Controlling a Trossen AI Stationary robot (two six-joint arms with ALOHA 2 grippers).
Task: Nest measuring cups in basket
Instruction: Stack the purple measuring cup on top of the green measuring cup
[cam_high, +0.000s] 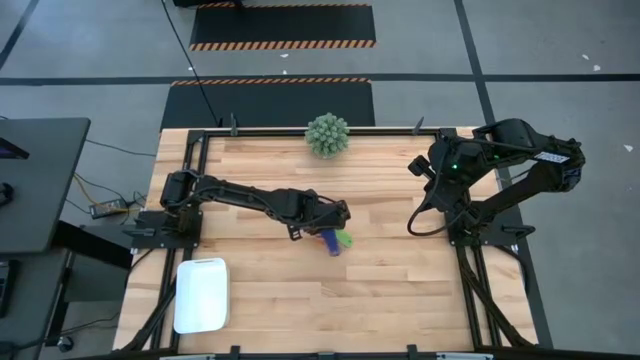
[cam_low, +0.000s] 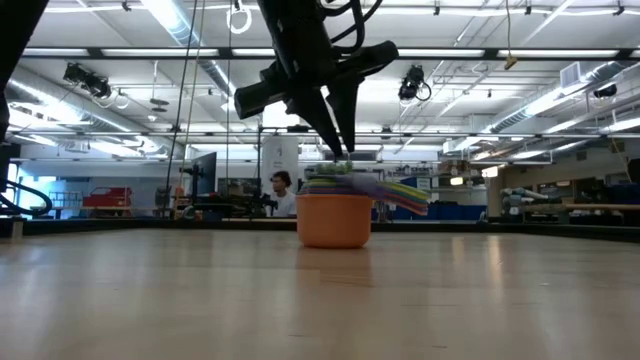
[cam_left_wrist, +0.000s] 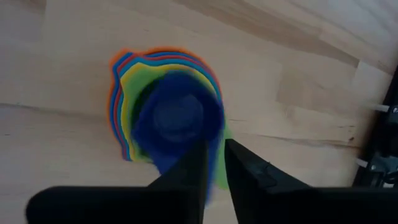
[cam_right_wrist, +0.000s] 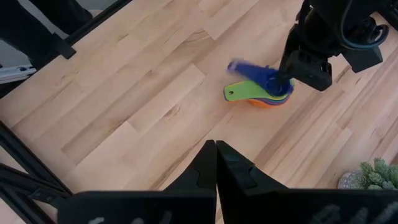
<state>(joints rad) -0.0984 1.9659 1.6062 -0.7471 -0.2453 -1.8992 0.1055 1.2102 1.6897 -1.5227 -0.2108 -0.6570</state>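
The measuring cups sit nested in one stack (cam_high: 338, 241) on the wood at mid table, the orange cup (cam_low: 334, 220) at the bottom and the dark blue cup (cam_left_wrist: 177, 118) on top. My left gripper (cam_left_wrist: 214, 155) hangs over the stack, pointing steeply down. Its fingers stand a narrow gap apart, clear of the dark blue cup's handle, which shows smeared. The white basket (cam_high: 201, 295) lies at the near left, apart from the stack. My right gripper (cam_right_wrist: 216, 149) waits shut, raised at the table's right side. My left gripper has nothing between its two fingers, which come slanting down from above. The fingers do not touch the dark blue cup's handle. The cup sits in the stack, its handle (cam_right_wrist: 244, 67) sticking out sideways.
A spiky green ball plant (cam_high: 327, 134) stands at the far edge. Black frame rails run along the table's left and right sides. Bare wood lies between the stack and the basket. A person (cam_low: 283, 190) sits in the room beyond.
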